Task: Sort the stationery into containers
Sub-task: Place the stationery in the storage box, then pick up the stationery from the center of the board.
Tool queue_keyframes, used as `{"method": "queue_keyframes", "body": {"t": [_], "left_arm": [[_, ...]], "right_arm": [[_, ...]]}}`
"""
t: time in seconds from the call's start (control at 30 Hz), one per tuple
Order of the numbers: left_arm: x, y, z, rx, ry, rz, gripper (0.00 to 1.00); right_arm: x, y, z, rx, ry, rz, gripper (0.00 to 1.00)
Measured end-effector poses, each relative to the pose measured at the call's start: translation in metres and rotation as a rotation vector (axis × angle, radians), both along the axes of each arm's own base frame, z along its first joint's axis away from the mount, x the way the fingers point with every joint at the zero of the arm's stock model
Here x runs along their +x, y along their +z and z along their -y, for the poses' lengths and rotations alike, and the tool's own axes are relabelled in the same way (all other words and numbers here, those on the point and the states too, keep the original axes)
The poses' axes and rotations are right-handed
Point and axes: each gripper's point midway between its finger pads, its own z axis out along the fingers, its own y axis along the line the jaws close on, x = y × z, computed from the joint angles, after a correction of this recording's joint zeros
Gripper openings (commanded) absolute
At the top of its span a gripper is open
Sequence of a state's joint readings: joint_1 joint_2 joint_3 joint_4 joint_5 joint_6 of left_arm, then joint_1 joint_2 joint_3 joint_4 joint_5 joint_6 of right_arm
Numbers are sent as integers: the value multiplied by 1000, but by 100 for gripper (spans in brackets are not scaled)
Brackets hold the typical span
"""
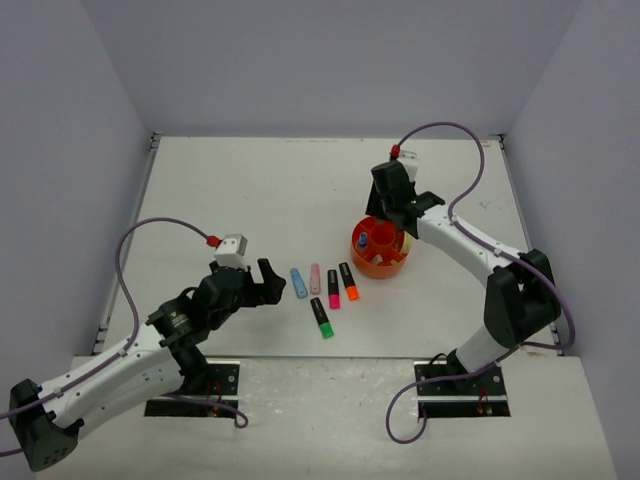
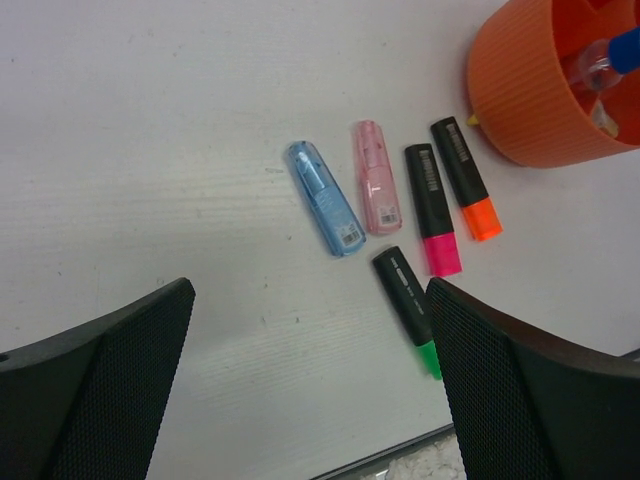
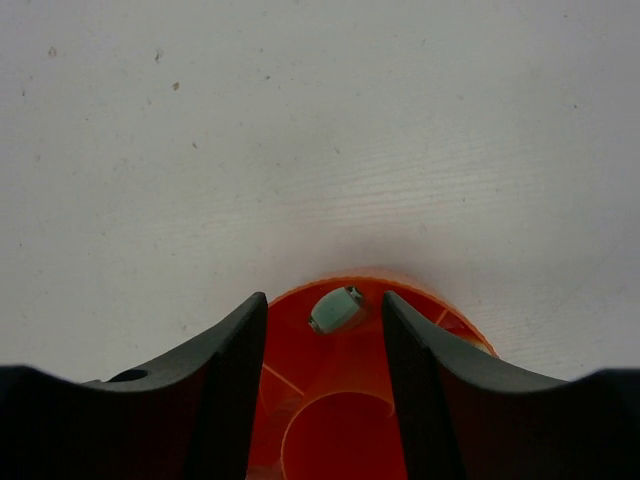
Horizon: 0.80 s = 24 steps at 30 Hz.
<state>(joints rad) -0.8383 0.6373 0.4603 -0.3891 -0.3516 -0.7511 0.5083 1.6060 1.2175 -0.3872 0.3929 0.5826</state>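
Observation:
The round orange organiser stands right of centre. My right gripper hangs just above it, open. In the right wrist view a pastel green marker sits in an outer compartment of the organiser, below and between the fingers of my right gripper, touching neither. On the table lie a blue marker, a pink marker, and black markers with pink, orange and green caps. My left gripper hovers open near them, holding nothing; its right finger leaves the green cap's tip in view.
The organiser also holds a clear pen with a blue end. The loose markers lie in a row just left of it. Grey walls close in the table on three sides. The table's near edge runs close below the left gripper.

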Motion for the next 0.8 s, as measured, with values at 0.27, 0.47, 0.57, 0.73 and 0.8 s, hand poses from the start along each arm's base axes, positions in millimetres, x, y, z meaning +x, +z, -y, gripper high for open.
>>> {"method": "queue_keyframes", "body": {"t": [0.27, 0.47, 0.57, 0.73, 0.8], "left_arm": [[2, -64, 5, 168, 68, -238, 100], [10, -88, 16, 217, 135, -338, 100], [19, -86, 31, 212, 149, -339, 94], [33, -86, 49, 221, 180, -335, 79], [38, -91, 51, 247, 197, -339, 72]], "right_arm": [[-18, 60, 8, 58, 15, 100, 53], [-51, 150, 20, 169, 68, 311, 59], [-63, 162, 22, 186, 103, 347, 59], [-71, 135, 16, 175, 153, 283, 59], [-74, 122, 15, 167, 168, 255, 60]]}}
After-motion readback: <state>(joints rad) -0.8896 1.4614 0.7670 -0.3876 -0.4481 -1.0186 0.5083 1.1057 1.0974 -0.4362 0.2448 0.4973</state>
